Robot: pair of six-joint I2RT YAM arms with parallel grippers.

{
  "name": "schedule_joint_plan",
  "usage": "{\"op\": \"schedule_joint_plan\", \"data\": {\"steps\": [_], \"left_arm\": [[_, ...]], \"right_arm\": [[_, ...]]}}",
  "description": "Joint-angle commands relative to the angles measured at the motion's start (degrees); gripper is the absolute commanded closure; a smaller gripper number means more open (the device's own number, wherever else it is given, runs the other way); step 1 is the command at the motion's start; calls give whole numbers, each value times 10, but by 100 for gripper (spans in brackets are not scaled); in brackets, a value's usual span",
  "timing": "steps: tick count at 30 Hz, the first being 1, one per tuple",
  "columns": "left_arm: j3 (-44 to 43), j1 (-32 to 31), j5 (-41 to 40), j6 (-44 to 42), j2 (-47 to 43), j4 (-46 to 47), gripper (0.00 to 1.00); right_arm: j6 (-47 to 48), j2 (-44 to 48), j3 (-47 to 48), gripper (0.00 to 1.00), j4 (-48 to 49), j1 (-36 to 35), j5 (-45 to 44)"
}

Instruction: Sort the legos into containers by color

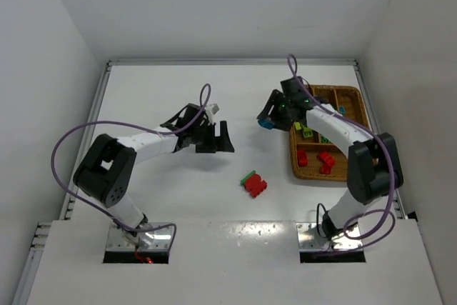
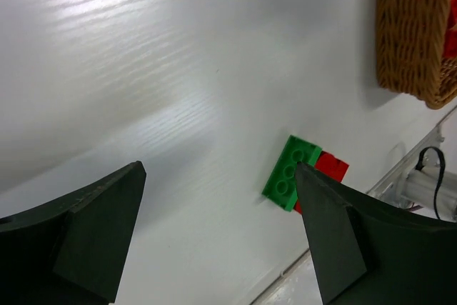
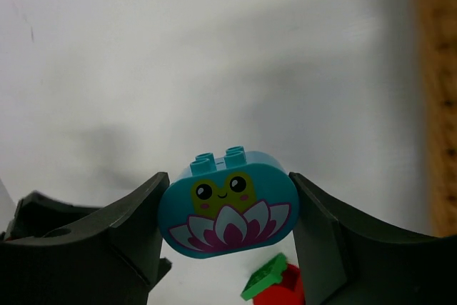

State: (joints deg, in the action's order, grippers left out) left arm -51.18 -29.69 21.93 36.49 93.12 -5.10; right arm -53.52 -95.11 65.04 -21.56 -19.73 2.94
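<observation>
My right gripper [image 3: 227, 212] is shut on a teal-blue rounded brick [image 3: 227, 212] printed with a frog face and a lotus; it holds it above the table just left of the wicker tray [image 1: 355, 98], where the brick shows as a blue spot [image 1: 267, 124]. The tray's compartments hold red bricks [image 1: 325, 160] and lime green bricks [image 1: 307, 132]. A green plate stacked on red bricks [image 1: 253, 183] lies on the table in the middle; it also shows in the left wrist view [image 2: 291, 172]. My left gripper [image 1: 216, 137] is open and empty, hovering up and left of that stack.
White walls close in the table on the left, back and right. A raised ledge with the arm bases runs along the near edge. The tray's corner [image 2: 414, 33] shows at the upper right of the left wrist view.
</observation>
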Motion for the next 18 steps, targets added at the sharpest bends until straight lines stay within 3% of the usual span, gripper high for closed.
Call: {"op": "schedule_joint_plan", "data": {"steps": [1,5,10,18], "left_arm": [[-18,-2,-20,-22,-30,-48,8],[-18,-2,-44,-22,-30,-66,8],[-23,-2,-44,-22,-30,-66,8],[-39,-2,-50,-27,-13,-82,8]], "right_arm": [[24,64,12,72,-31,58,-73],[40,105,0,72,-51,156,-149],[39,110,-11,72,-49,296,-175],[22,22,26,72,-31,384,-182]]}}
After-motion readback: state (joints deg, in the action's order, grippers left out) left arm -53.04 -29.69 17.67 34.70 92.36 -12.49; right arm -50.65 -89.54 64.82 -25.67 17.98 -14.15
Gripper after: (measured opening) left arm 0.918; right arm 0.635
